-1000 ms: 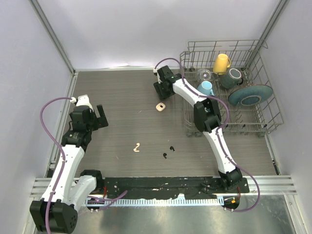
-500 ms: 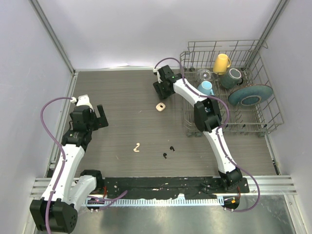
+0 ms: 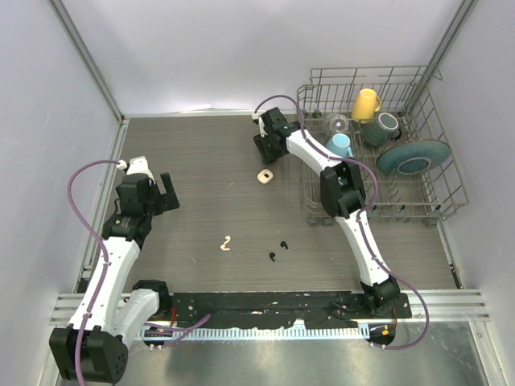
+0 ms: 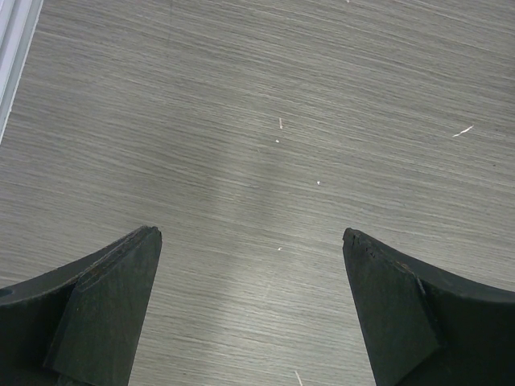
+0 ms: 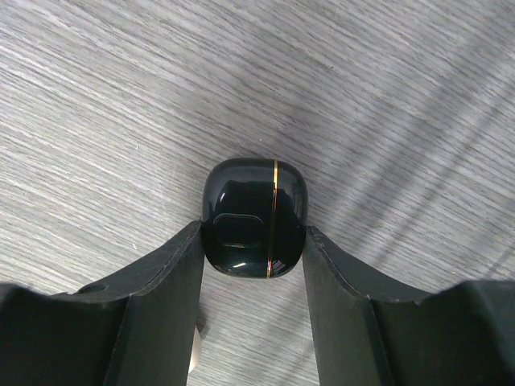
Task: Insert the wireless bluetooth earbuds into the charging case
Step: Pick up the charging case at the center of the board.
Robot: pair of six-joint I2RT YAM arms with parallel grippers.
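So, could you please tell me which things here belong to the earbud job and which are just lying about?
Job: glossy black charging case; cream-white rounded case; two cream-white curved earbuds; two black stemmed earbuds.
Lying about: grey wire dish rack; yellow mug; teal plate.

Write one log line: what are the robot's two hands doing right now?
left gripper: open, over table | right gripper: closed on black case | black earbuds: loose on table

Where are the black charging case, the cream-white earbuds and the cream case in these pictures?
black charging case [image 5: 253, 217]: right wrist view, middle of its glossy shell.
cream-white earbuds [image 3: 226, 243]: top external view, their curved bodies.
cream case [image 3: 265, 175]: top external view, centre of its top.
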